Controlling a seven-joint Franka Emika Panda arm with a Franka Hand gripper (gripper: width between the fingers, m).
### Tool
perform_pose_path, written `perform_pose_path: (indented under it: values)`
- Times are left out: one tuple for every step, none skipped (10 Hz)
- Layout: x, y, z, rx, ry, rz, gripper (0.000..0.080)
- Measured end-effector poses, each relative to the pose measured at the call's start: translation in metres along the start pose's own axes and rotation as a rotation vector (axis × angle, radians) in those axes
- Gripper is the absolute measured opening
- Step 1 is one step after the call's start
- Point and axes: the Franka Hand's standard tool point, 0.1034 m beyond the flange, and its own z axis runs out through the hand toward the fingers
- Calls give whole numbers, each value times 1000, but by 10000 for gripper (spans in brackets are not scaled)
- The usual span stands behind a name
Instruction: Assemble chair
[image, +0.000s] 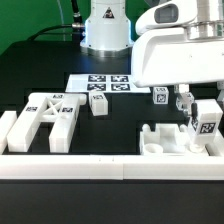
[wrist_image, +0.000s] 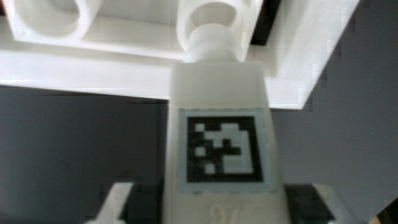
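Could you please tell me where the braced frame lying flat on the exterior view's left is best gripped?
Probably on one straight side bar of the frame, coming from above: it lies flat, and the openings between its braces leave room either side of a bar. The tool currently holds a leg.

You find no words, numbers or brand names to read. Only black-and-white square tags (wrist_image: 222, 150): several on the marker board (image: 76, 84), at least two on the pegged leg (wrist_image: 222, 92), three on the X-braced frame (image: 40, 118).

Leg (wrist_image: 222, 140) and claw fingers (wrist_image: 121, 206) partly off-frame.
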Motion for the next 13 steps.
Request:
perform_pose_path:
  values:
    - [-1,0,1,0,-2,0,291]
    - [-3,0,3,0,-4,0,291]
    - [-5,-1,4,0,-7,-1,291]
    - [-6,-1,4,0,-8,-1,291]
    - [-6,0,4,0,-9,-1,291]
    - [-8,0,5,0,-11,-1,291]
    - [-10,-1,6,0,-15,-2,291]
    - [-14,-2,9,1,-17,-3,291]
    - [-13,-2,10,0,-4,-4,291]
    - [-12,-3,10,0,9,-5,291]
    - [-12,-3,10,0,13,-5,291]
    - [-12,-3,10,-1,29,-6,291]
    - [-12,-5,10,-1,45,-8,291]
